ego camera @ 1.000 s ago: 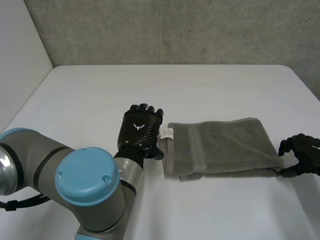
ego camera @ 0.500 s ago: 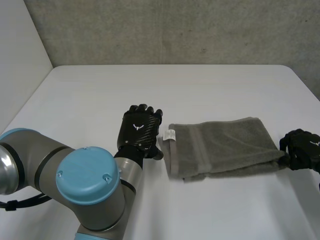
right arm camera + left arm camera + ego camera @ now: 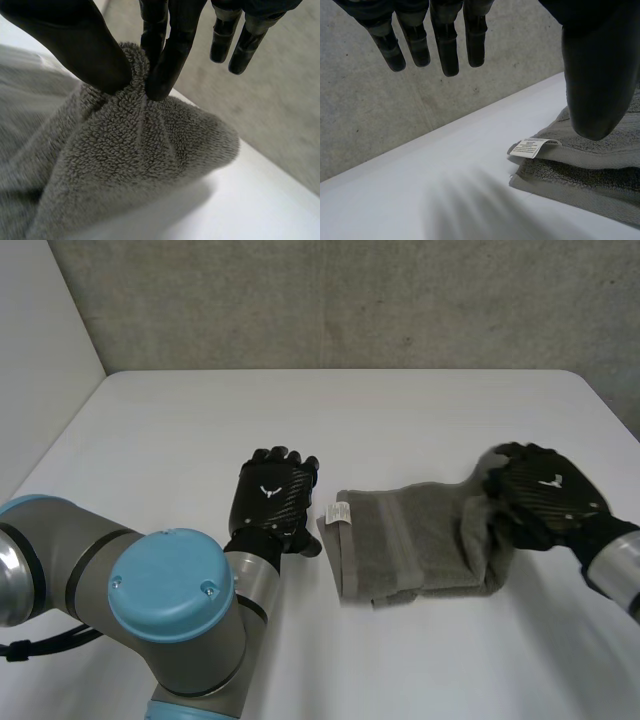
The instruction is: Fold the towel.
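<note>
The towel (image 3: 410, 545) lies on the table (image 3: 300, 420), its right end bunched up, pinched between the right hand's (image 3: 545, 495) thumb and fingers. The left hand (image 3: 272, 502) hangs just beside the left edge (by the label (image 3: 338, 510)), fingers straight and spread.

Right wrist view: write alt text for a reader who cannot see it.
The right hand pinches a bunched-up end of the grey towel between its thumb and fingers, holding that bunch up over the white table. The rest of the towel trails down from the hand, and a grey concrete wall stands behind the table.
</note>
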`<state>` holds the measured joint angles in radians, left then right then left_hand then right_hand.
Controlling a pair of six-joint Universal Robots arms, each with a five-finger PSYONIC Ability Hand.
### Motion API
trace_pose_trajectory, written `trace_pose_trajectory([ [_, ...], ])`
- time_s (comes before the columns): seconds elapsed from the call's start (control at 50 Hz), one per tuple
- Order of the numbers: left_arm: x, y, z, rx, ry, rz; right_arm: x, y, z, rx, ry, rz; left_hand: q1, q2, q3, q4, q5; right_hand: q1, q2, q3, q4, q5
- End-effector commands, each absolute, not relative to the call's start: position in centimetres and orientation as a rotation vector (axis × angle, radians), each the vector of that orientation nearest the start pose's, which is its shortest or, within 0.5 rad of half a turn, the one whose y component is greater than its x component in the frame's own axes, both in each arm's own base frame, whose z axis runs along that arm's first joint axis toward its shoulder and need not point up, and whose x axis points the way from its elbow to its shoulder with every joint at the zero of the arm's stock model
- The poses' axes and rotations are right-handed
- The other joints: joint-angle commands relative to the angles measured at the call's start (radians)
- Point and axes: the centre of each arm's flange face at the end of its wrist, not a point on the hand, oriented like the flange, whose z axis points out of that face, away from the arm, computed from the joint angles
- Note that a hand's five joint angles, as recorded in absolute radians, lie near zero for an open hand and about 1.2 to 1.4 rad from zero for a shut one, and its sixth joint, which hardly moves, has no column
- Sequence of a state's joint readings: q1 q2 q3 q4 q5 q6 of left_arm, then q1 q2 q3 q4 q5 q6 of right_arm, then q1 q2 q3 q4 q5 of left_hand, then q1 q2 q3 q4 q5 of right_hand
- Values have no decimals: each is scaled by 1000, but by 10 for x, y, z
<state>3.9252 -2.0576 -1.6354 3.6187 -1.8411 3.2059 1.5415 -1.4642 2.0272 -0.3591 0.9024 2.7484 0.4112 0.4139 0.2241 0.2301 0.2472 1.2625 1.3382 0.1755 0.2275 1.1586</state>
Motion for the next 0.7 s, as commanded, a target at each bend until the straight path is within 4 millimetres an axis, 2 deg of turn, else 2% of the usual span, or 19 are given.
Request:
trace_pose_trajectory([
  [0.02, -342, -192, 164, 741, 2427, -2310, 229, -238, 189, -1191, 1793, -1826, -4, -7, -50, -56, -14, 134, 58, -1, -53, 63],
  [0.04, -341, -192, 164, 738, 2427, -2307, 229, -237, 189, -1192, 1792, -1826, -7, -10, -50, -56, -17, 134, 58, -1, -53, 63],
  [0.08, -340, -193, 164, 730, 2424, -2310, 249, -224, 183, -1275, 1728, -1778, -7, -10, -50, -56, -17, 134, 58, -1, -53, 63],
  [0.1, -339, -195, 165, 720, 2420, -2312, 249, -224, 183, -1276, 1727, -1778, -10, -13, -50, -56, -20, 134, 58, -1, -53, 63],
  [0.14, -339, -197, 165, 710, 2416, -2314, 266, -214, 177, -1335, 1688, -1743, -13, -15, -50, -56, -23, 134, 58, -1, -53, 63],
  [0.26, -336, -200, 165, 690, 2413, -2315, 285, -205, 170, -1376, 1673, -1720, -25, -27, -50, -56, -35, 134, 58, -1, -53, 63],
  [0.36, -333, -205, 168, 654, 2401, -2315, 306, -196, 156, -1414, 1664, -1670, -51, -54, -50, -56, -61, 134, 58, -1, -53, 63],
  [0.48, -328, -210, 171, 592, 2382, -2316, 314, -190, 155, -1430, 1637, -1661, -63, -65, -50, -56, -73, 134, 58, -1, -53, 63],
  [0.62, -320, -220, 178, 519, 2352, -2328, 324, -188, 162, -1426, 1602, -1685, -101, -104, -50, -56, -111, 134, 58, -1, -53, 63],
  [0.7, -316, -227, 182, 466, 2324, -2348, 330, -184, 155, -1437, 1605, -1655, -101, -104, -50, -56, -111, 134, 58, -1, -53, 63],
])
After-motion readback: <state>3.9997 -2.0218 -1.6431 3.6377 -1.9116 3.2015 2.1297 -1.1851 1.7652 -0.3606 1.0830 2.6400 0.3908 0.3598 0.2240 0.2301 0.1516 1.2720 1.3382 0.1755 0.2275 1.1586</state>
